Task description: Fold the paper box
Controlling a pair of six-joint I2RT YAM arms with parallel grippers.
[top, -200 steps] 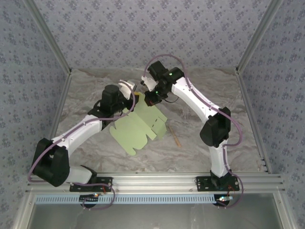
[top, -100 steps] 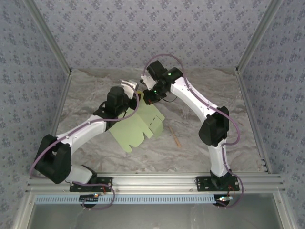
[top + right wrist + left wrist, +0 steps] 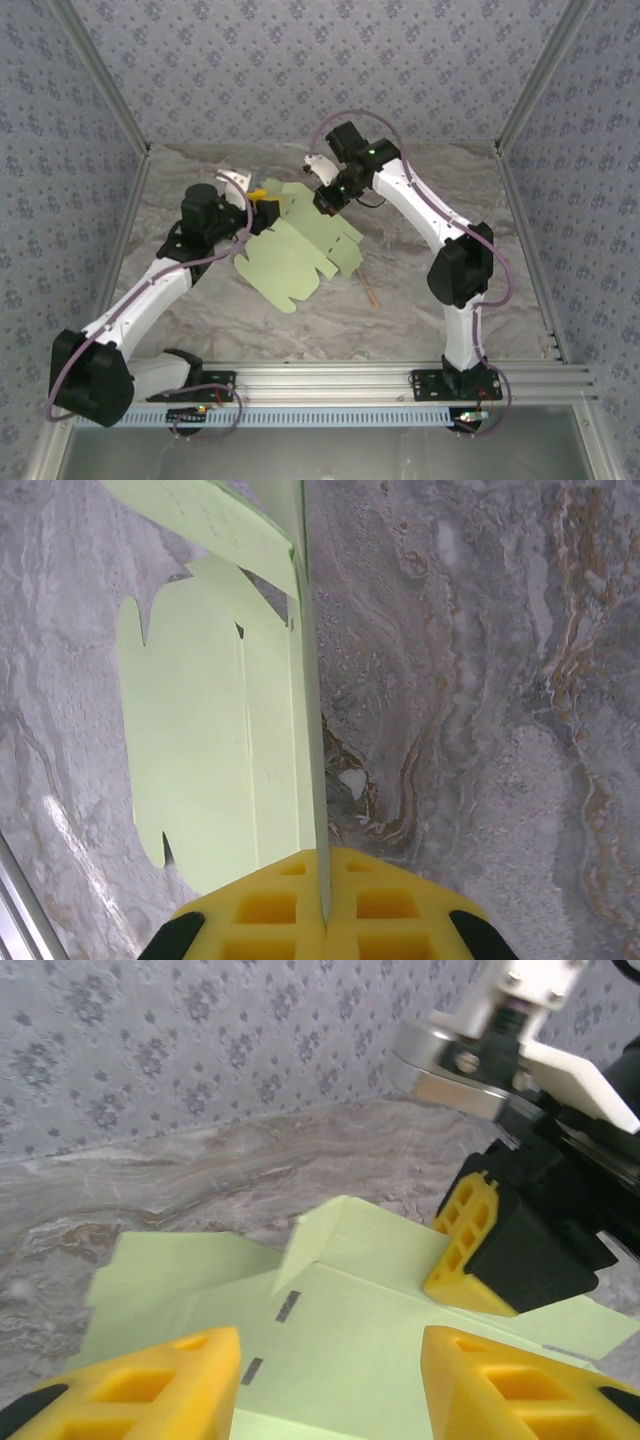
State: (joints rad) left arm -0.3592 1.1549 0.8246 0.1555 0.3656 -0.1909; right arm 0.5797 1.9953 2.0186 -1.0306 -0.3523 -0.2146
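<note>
Here the marbled table (image 3: 430, 310) carries the paper box (image 3: 290, 258), a flat pale green die-cut sheet near its centre with one flap raised. At the sheet's 1 o'clock, the right pincer (image 3: 325, 880) is clamped on the card's edge. At 11 o'clock, the left pincer (image 3: 330, 1380) stands parted, gripping nothing. A thin wooden stick (image 3: 370, 292) lies at 4 o'clock.

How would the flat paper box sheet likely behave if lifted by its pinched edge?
Probably floppy: the paper box is thin creased card, with one flap standing up. Likely light, since the right gripper pinches it by one edge alone. It may sag.
</note>
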